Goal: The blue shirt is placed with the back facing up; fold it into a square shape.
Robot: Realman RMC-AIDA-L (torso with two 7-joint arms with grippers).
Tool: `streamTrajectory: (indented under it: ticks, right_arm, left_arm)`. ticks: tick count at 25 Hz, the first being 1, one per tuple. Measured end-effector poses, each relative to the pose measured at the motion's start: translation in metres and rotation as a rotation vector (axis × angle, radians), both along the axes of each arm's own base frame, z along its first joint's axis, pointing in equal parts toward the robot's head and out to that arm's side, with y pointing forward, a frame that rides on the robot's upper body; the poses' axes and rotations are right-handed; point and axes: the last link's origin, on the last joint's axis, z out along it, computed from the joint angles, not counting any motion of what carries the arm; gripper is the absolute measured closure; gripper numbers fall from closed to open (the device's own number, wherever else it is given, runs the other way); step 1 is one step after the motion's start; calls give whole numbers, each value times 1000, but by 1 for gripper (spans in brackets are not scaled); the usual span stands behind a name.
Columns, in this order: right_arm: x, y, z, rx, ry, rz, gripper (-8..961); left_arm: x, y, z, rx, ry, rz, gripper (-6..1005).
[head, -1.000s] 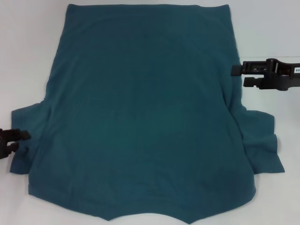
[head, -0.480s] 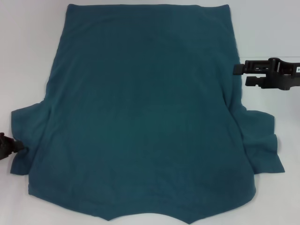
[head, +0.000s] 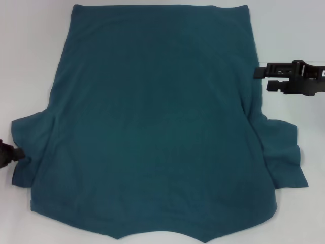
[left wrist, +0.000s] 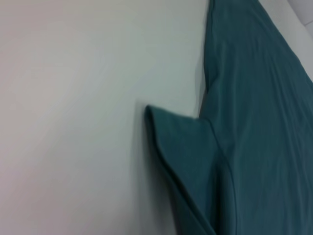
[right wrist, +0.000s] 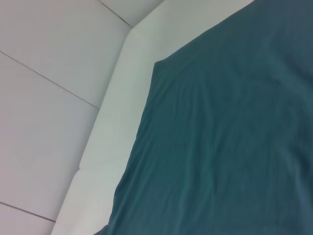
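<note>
The blue shirt (head: 157, 127) lies spread flat on the white table, plain back up, hem at the far side and sleeves toward me. My right gripper (head: 261, 79) hovers at the shirt's right side edge, open, with nothing between its two black fingers. Only a dark tip of my left gripper (head: 9, 154) shows at the picture's left border, against the edge of the left sleeve (head: 28, 152). The left wrist view shows that sleeve (left wrist: 188, 161) beside the shirt body, its edge raised off the table. The right wrist view shows the shirt's far hem corner (right wrist: 161, 66).
Bare white table (head: 30, 61) flanks the shirt on both sides. The right sleeve (head: 284, 155) lies wrinkled near the right side. Beyond the table's far edge (right wrist: 112, 98), the right wrist view shows pale floor tiles.
My left gripper has drawn back to the left, so less of it shows at the sleeve. My right gripper has edged slightly right and up. The shirt has not moved.
</note>
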Motion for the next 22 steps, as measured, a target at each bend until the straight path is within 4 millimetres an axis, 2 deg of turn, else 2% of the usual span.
streamTrajectory:
  ticks: [8, 18, 22]
  right_arm:
    - [1, 0, 2, 3, 2, -2, 163]
    - [2, 0, 3, 8, -2, -3, 163]
    - [2, 0, 4, 8, -3, -1, 163]
  left_arm:
    - [-2, 5, 33, 45, 49, 13, 998]
    - [1, 16, 50, 39, 98, 21, 998]
    - [5, 20, 63, 53, 113, 18, 998]
